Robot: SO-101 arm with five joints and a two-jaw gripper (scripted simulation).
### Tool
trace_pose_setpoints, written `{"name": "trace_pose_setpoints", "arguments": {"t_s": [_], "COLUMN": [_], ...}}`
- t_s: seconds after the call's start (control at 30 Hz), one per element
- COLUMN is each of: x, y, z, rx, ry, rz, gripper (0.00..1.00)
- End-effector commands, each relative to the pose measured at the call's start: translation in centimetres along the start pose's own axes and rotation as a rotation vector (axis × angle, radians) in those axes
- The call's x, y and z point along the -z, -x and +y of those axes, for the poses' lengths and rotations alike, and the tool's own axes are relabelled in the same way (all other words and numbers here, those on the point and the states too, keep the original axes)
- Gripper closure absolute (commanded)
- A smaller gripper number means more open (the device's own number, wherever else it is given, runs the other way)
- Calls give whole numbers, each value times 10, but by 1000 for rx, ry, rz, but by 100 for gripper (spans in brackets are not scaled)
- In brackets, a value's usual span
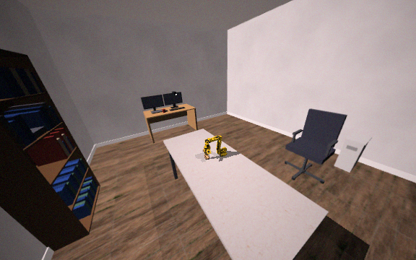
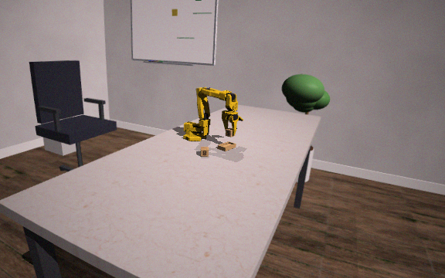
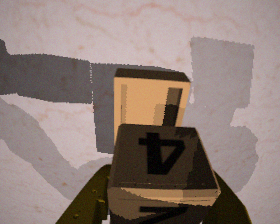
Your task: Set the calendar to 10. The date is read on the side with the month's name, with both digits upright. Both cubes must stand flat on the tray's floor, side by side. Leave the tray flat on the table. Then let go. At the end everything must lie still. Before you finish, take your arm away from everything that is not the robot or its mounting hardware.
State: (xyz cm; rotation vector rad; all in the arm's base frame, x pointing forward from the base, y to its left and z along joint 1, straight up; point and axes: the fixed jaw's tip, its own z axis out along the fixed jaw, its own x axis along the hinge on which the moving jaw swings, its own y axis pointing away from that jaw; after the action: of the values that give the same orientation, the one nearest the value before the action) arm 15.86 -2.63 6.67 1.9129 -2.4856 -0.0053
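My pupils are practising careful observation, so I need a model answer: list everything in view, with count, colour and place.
long table: one, pale, mid-room
tray: one, light brown, on the table
loose cube: one, light brown, marked 8, beside the tray
held cube: one, brown, showing a 4, in the gripper
office chair: one, dark, beside the table
cabinet: one, white, behind the chair
desk: one, light wood, by the wall
monitors: two, black, on the desk
bookcase: one, brown, at the side wall
books: many, mostly blue, some red, shelved
whiteboard: one, white, wall-mounted
plant: one, green, beyond the table
arm: one, yellow, on the table
gripper: one, yellow, shut on the held cube
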Motion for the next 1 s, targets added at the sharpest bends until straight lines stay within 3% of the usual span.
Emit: {"name": "trace_pose_setpoints", "arguments": {"t_s": [0.0, 0.97], "x": [3, -6], "y": [0, -1], "z": [-6, -4], "rx": [-20, -23], "ry": [-40, -40], "rz": [-5, -5], "gripper": [100, 100]}}
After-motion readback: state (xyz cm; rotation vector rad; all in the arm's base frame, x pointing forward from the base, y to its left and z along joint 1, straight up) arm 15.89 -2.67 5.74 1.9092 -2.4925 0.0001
